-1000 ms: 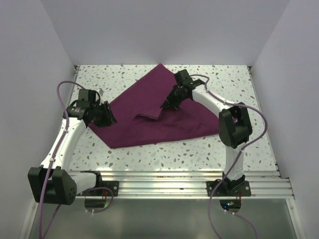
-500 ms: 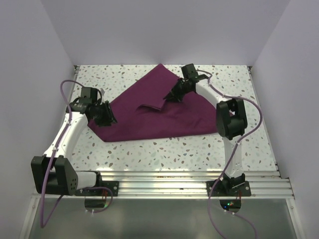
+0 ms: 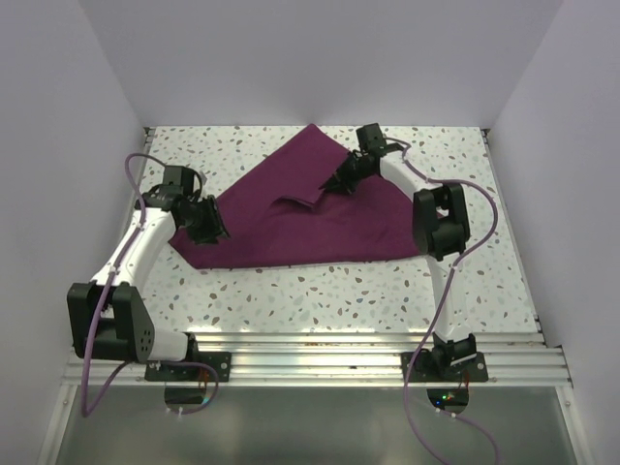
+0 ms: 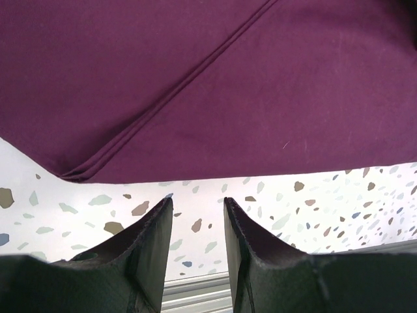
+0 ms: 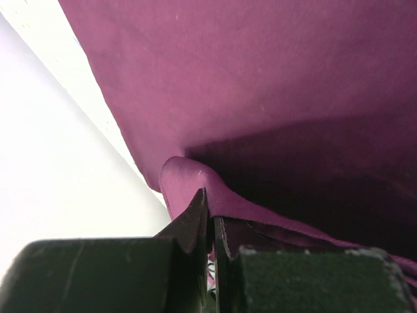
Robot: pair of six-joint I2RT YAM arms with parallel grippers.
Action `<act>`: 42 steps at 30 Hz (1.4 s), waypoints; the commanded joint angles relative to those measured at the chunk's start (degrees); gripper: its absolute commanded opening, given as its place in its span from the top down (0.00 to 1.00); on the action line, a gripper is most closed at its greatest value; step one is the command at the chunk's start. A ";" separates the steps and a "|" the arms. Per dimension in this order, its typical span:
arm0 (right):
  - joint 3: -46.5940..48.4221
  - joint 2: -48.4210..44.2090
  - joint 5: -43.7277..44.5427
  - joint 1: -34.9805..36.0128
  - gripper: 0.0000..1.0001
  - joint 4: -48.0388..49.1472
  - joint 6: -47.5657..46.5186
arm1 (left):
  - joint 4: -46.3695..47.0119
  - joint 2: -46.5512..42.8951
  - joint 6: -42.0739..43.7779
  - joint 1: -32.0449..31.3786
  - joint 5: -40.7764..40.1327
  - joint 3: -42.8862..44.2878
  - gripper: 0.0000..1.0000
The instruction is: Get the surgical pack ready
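On speckled table, cloth, apparently in right hand.

The dark magenta-purple cloth sheet lies flat, folded in layers. One fold stands up a little, pinched between the tips of the right gripper. Its layered corner, seemingly three or four edges, lies just ahead of the left gripper, not touching.

A white surface speckled with grey and brown chips is boxed in on three sides by plain pale walls: back wall, left wall, right wall. A ribbed aluminium rail is mounted along the near edge. Everything's lit pretty evenly, shadows kept soft.
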 commanded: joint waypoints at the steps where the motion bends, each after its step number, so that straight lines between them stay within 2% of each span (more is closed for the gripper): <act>1: 3.67 0.35 -1.92 -1.21 1.00 0.56 -0.67 | 2.29 1.08 -0.59 0.44 0.87 2.23 0.59; 6: 4.29 1.57 -2.71 -1.21 0.90 0.56 -0.93 | 2.99 2.58 -0.59 0.44 0.95 2.23 0.59; 10: 4.91 2.10 -1.66 -1.30 0.88 -0.49 -1.11 | 2.73 3.54 -0.24 0.44 0.69 2.67 0.59; 16: 7.45 3.51 -1.75 -1.39 0.79 -1.55 -1.02 | 2.55 4.34 0.11 0.52 0.60 3.46 0.59; 19: 12.69 4.74 -0.61 -1.65 0.69 -3.82 -2.77 | 2.47 4.69 0.29 0.61 0.52 3.63 0.59; 23: 24.40 8.08 3.78 -2.18 0.48 -10.77 -11.37 | 2.38 5.13 0.55 0.61 0.52 4.07 0.59; 24: 25.46 8.86 4.05 -2.70 0.46 -11.47 -12.18 | 2.38 5.30 0.55 0.61 0.52 4.16 0.59; 29: 22.85 5.81 6.69 -3.23 0.42 -12.80 -19.02 | 2.29 6.09 0.99 0.70 0.43 4.34 0.59; 36: 19.94 2.55 4.93 -3.06 0.41 -14.64 -28.96 | 2.55 8.29 2.48 0.79 0.77 4.69 0.59; 39: 19.85 2.37 3.27 -3.23 0.37 -15.52 -36.25 | 2.38 9.08 3.54 0.70 0.78 5.13 0.58; 40: 20.20 2.54 2.74 -3.15 0.33 -15.96 -38.79 | 2.47 9.00 3.80 0.79 0.69 5.21 0.57; 42: 19.85 2.63 2.56 -2.88 0.29 -14.48 -40.39 | 2.82 8.56 3.89 0.79 0.60 5.30 0.55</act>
